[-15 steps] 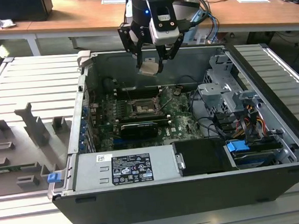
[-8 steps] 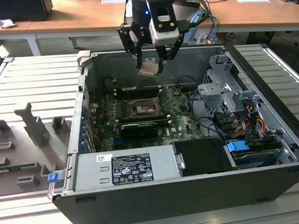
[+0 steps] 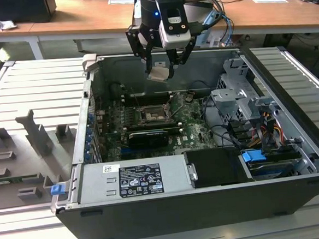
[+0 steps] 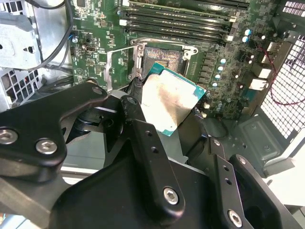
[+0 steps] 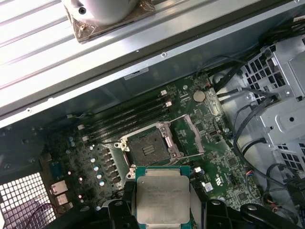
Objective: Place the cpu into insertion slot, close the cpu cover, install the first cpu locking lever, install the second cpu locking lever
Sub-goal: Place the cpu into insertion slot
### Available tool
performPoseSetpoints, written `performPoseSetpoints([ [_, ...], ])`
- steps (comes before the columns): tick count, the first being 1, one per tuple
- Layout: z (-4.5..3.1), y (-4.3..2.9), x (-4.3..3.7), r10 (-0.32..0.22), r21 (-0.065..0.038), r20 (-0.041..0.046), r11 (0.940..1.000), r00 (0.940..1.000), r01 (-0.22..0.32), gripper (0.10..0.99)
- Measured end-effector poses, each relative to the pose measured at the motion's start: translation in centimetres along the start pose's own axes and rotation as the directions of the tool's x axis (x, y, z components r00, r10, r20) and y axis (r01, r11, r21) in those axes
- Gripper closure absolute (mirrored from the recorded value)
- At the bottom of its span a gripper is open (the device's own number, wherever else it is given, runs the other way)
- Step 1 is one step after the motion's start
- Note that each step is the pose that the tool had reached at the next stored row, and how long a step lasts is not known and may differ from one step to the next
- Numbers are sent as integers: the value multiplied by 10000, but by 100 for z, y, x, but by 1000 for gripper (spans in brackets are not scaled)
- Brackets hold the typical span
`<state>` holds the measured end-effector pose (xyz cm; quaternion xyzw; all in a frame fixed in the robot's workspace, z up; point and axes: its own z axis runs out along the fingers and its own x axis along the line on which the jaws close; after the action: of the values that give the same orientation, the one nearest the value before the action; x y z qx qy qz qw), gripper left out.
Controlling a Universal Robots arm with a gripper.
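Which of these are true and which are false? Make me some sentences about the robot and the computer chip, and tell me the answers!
1. The gripper is holding the cpu. True.
2. The cpu already sits in the insertion slot. False: the gripper holds it up above the board, and the slot's dark pin field is bare.
3. The cpu cover is closed over the slot. False: it is swung open at the slot's side.
4. The computer case is open, so the green board inside can be seen. True.
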<state>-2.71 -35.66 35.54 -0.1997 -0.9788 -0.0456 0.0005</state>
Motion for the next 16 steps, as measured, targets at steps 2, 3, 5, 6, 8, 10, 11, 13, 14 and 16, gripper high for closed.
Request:
performPoseSetpoints([
  [2,1,0,0,10,-1,1,10000,10000,-10,545],
  [3,2,0,0,21,-1,2,10000,10000,-21,545],
  [5,3,0,0,33,-1,3,10000,10000,-33,545],
  [6,4,0,0,42,-1,4,10000,10000,-42,545],
  [8,6,0,0,59,-2,5,10000,10000,-59,545],
  [10,7,-1,0,88,-3,7,10000,10000,-88,545],
  [11,8,-1,0,110,-2,10,9999,9999,-110,545],
  [13,9,-1,0,129,-3,11,9999,9999,-129,545],
  [14,10,-1,0,148,-3,13,9999,9999,-148,545],
  [16,11,-1,0,188,-5,16,9998,9998,-188,545],
])
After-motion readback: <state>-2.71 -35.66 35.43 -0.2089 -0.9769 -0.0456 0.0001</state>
